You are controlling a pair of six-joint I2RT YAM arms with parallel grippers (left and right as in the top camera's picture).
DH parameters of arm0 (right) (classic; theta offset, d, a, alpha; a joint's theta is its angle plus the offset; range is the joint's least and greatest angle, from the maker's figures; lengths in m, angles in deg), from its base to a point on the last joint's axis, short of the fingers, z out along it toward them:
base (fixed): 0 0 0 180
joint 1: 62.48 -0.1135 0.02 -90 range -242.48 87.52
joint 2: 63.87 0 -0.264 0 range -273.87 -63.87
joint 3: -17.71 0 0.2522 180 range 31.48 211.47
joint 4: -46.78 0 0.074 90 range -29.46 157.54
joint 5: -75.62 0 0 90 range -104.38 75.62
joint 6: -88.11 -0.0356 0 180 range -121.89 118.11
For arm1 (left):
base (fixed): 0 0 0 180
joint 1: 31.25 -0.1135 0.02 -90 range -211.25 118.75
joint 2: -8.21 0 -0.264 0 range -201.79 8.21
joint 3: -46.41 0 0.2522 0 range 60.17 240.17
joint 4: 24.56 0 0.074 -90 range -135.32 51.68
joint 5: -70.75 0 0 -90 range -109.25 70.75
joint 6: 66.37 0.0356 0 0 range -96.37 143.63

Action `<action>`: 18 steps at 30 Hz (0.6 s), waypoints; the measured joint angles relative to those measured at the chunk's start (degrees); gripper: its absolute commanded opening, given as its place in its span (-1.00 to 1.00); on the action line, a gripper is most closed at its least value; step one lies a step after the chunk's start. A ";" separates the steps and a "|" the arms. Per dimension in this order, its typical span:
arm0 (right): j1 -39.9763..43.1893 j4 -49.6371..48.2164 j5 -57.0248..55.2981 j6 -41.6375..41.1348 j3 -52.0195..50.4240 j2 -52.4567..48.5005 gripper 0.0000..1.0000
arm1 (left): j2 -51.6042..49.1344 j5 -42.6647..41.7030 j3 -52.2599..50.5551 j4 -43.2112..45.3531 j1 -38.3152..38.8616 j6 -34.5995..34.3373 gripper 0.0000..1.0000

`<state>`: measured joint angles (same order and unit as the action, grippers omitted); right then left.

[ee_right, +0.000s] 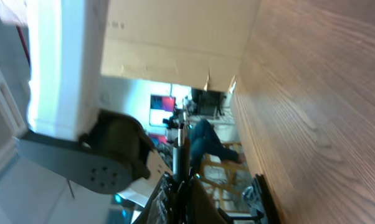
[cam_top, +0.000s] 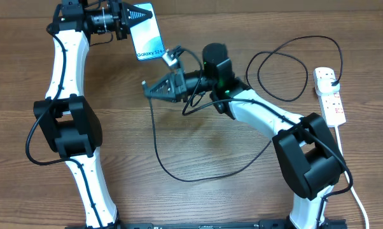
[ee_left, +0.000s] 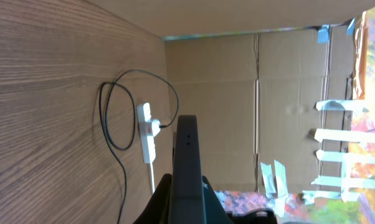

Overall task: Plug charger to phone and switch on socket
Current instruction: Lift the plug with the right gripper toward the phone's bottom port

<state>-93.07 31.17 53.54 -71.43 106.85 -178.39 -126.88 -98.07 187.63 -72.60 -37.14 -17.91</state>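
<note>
Left hand pinches phone aloft, far left. Right hand clamps charger near its tip. Square tip to port; push straight, gently.

Even bright overhead light, soft shadows, right wrist view blurred

One phone; one charger; one socket

— Left arm?
— Extended to the table's far edge; left gripper clamped shut.
— Right arm?
— Elbow bent, forearm reaching toward the left arm; right gripper closed tight.
</note>
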 measured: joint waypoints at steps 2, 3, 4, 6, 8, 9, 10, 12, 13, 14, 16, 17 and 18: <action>1.22 -0.48 -1.31 -1.88 0.02 0.00 -0.92 | 0.00 -0.39 0.00 0.02 0.02 -0.02 -0.91; 1.84 -0.52 -1.81 -2.73 0.00 0.00 -0.92 | 0.00 -0.44 0.00 0.02 0.17 -0.02 -0.92; 2.40 -0.57 -2.40 -3.45 0.02 0.00 -0.92 | 0.00 -0.44 0.00 0.09 0.28 0.00 -0.91; 2.71 -0.59 -2.93 -4.02 0.02 0.00 -0.92 | 0.00 -0.44 0.00 0.09 0.28 0.00 -0.91; 2.69 -0.61 -3.63 -4.46 0.00 0.00 -0.92 | 0.00 -0.46 0.00 0.09 0.31 -0.02 -0.92; 2.69 -0.57 -3.96 -4.68 0.02 0.00 -0.92 | 0.00 -0.44 0.00 0.09 0.28 -0.02 -0.92; 2.64 -0.57 -4.31 -4.87 0.02 0.00 -0.92 | 0.00 -0.46 0.00 0.09 0.28 -0.02 -0.91; 2.62 -0.61 -4.94 -5.18 0.02 0.00 -0.92 | 0.00 -0.46 0.00 0.09 0.28 -0.02 -0.91; 2.60 -0.68 -5.18 -5.25 0.02 -0.02 -0.92 | 0.00 -0.46 0.00 0.09 0.28 -0.02 -0.91; 2.49 -0.94 -5.35 -5.27 0.02 -0.02 -0.92 | 0.00 -0.44 0.00 0.09 0.28 -0.02 -0.91; 2.45 -1.62 -5.60 -5.27 0.02 -0.04 -0.92 | 0.00 -0.44 0.00 0.11 0.28 -0.02 -0.91; 2.43 -2.27 -5.73 -5.25 0.02 -0.04 -0.92 | 0.00 -0.46 0.00 0.11 0.28 -0.02 -0.91; 2.43 -2.78 -5.84 -5.20 0.02 -0.04 -0.92 | 0.00 -0.46 0.00 0.13 0.28 -0.02 -0.92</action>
<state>-90.64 28.40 47.71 -76.63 106.87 -178.43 -126.88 -98.53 187.63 -72.47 -36.86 -17.93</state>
